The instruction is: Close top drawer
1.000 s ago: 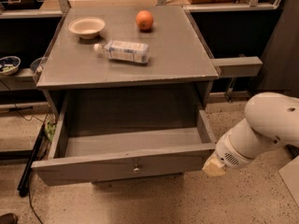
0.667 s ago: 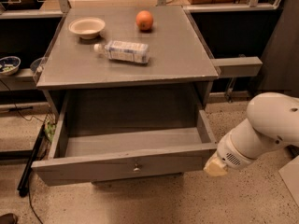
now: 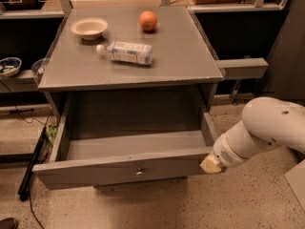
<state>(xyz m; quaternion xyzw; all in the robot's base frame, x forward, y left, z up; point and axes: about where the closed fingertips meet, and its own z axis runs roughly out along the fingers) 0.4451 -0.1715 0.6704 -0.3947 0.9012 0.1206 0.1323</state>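
Note:
The top drawer (image 3: 119, 168) of the grey wooden cabinet is pulled far out and is empty inside. Its wide front panel has a small metal knob (image 3: 139, 170) at its centre. My gripper (image 3: 210, 165) is on the white arm that comes in from the right. Its cream tip is at the right end of the drawer's front panel, touching it or very close to it.
On the cabinet top (image 3: 181, 56) lie a plastic bottle (image 3: 126, 52) on its side, a white bowl (image 3: 89, 27) and an orange (image 3: 148, 20). A grey side leaf (image 3: 240, 68) sticks out at the right. Shelving with a bowl (image 3: 8, 66) stands at the left, with cables on the floor (image 3: 33, 161).
My gripper has moved a little toward the cabinet, closer against the right end of the drawer front. The drawer's right corner has shifted slightly inward.

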